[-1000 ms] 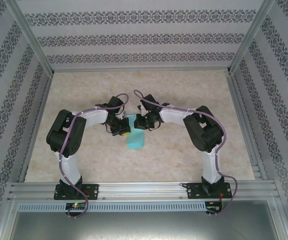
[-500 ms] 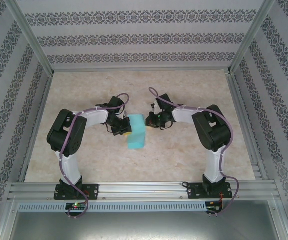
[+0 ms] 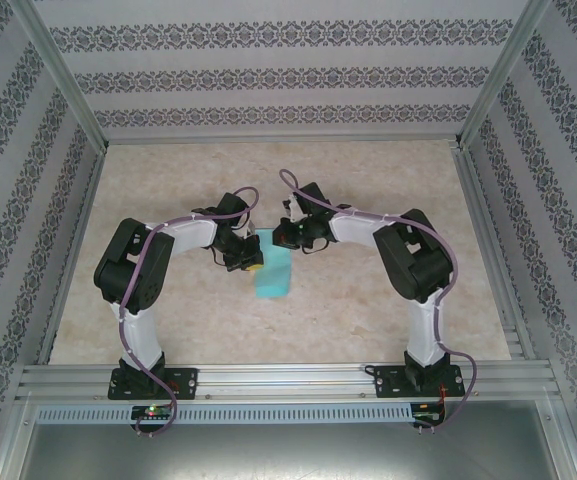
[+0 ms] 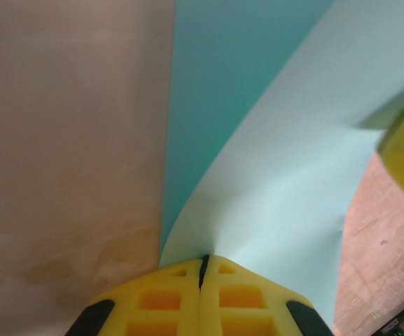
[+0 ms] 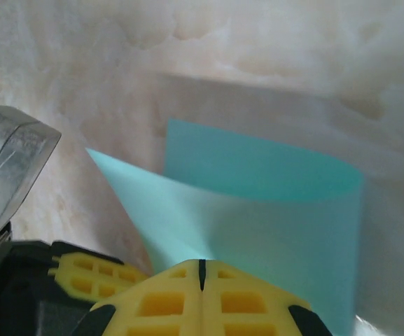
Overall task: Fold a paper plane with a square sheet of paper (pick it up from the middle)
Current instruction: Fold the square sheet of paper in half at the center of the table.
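1. Square sheet of paper (image 3: 273,280): turquoise and doubled over on itself. Its near end lies flat on the surface (image 3: 348,315), midway between the two arms
2. Left hand (image 3: 253,264): fingers pressed together, clamped on the left edge of the sheet. The left wrist view shows the paper puckering where it enters the pads
3. Right hand (image 3: 281,238): fingers pressed together, not gripping the sheet but sweeping across the raised layer at the sheet's far end, just beyond the left hand. The right wrist view shows this layer bending over the lower one in a loose, uncreased curve
4. Handling, as judged: the sheet is thin, light and limp, so it sags wherever it is unsupported
5. Take hold at an edge, close to the intended crease. Opposing pulls from the two hands are likely to wrinkle or tear it
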Robot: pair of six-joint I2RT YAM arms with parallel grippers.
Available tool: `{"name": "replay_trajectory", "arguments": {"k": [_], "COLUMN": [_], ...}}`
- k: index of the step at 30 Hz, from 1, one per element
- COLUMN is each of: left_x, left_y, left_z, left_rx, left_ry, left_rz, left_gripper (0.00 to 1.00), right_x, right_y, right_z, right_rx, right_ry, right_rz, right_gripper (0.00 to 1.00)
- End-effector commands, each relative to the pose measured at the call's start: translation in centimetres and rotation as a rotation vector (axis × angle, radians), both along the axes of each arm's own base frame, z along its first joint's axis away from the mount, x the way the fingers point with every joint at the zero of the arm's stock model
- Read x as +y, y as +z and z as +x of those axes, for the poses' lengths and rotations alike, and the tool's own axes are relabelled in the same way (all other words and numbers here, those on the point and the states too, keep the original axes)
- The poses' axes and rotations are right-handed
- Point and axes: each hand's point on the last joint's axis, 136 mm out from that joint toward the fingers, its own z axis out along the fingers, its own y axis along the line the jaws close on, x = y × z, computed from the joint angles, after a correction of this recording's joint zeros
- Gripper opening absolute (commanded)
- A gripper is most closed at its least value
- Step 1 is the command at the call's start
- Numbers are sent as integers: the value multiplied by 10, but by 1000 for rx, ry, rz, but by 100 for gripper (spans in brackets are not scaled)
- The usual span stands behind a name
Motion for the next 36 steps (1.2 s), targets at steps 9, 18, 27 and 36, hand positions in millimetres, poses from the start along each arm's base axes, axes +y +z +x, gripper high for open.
{"name": "replay_trajectory", "arguments": {"k": [9, 18, 27, 36], "left_x": [68, 69, 64, 61], "left_y": [-83, -83, -81, -81], "left_z": [-90, -90, -79, -73], "left_rx": [312, 300, 264, 245], "left_ry": [-50, -67, -76, -86], "left_rz": [358, 358, 344, 333], "left_gripper": [0, 0, 0, 0], "right_x": [-43, -81, -52, -11], "right_y": [-41, -5, 16, -5], "right_z": [23, 71, -2, -55], "right_rx": [54, -23, 4, 81], "right_ry": [-112, -277, -137, -22], "right_rz": [-57, 24, 16, -8], "right_gripper": [0, 0, 0, 0]}}
